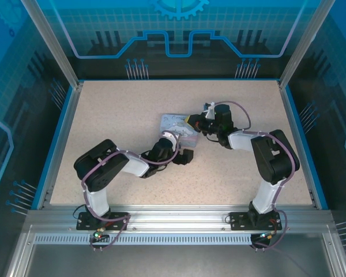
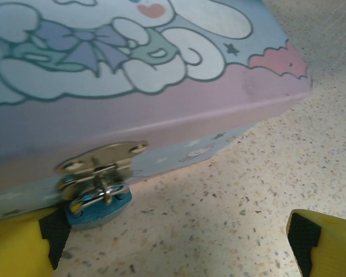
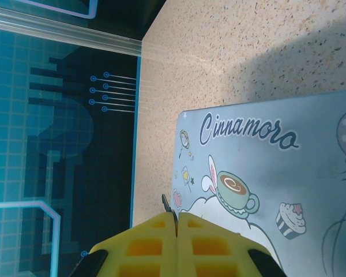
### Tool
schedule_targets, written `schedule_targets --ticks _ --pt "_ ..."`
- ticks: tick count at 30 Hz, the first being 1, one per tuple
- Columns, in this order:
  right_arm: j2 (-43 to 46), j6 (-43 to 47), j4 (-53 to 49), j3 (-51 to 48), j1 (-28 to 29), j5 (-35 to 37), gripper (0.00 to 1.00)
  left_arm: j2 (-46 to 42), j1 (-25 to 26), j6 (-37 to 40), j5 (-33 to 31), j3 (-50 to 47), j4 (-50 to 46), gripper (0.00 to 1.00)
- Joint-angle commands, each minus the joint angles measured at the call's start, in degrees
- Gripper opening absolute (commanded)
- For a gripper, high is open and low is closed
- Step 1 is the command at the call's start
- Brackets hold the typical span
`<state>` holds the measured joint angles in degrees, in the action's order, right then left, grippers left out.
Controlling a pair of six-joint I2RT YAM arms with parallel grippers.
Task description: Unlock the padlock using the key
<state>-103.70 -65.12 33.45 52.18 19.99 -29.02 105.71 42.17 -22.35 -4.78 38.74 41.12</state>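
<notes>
I am looking along the left claw (image 2: 176, 239), which is standing wide with nothing between its yellow, black-padded fingers (image 2: 17, 251), and I am reading that spread as room to close around the small blue-bodied padlock with the silvery shackle (image 2: 97, 203). That padlock is hanging from the silver metal hasp (image 2: 101, 158) on the front wall of the pale blue-and-pink rectangular cartoon tin (image 2: 161, 104). Its body is sitting just above the speckled beige bench (image 2: 248, 190), just beside the finger at the left of the wrist view, so I am judging that the lock needs steadying before anything goes into it. The right claw (image 3: 176, 222) is pinching shut on the thin dark metal key (image 3: 166, 203), whose tip is poking out past the fingertips, and it is hovering above the tin's lid rather than at its front wall. I am expecting the hard part to be bringing so slim a key round to a keyhole I cannot make out from here.
</notes>
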Motion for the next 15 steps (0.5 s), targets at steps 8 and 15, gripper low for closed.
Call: schedule_targets --ticks 8,15 --pt "-1.9 1.9 -2.0 2.7 0.8 -1.0 0.0 1.3 -0.6 -7.8 7.8 -0.5 6.9 0.99" --pt "-2.3 1.8 -1.9 2.6 0.9 -1.0 0.0 4.6 -2.4 -13.9 8.1 -1.4 12.5 0.99"
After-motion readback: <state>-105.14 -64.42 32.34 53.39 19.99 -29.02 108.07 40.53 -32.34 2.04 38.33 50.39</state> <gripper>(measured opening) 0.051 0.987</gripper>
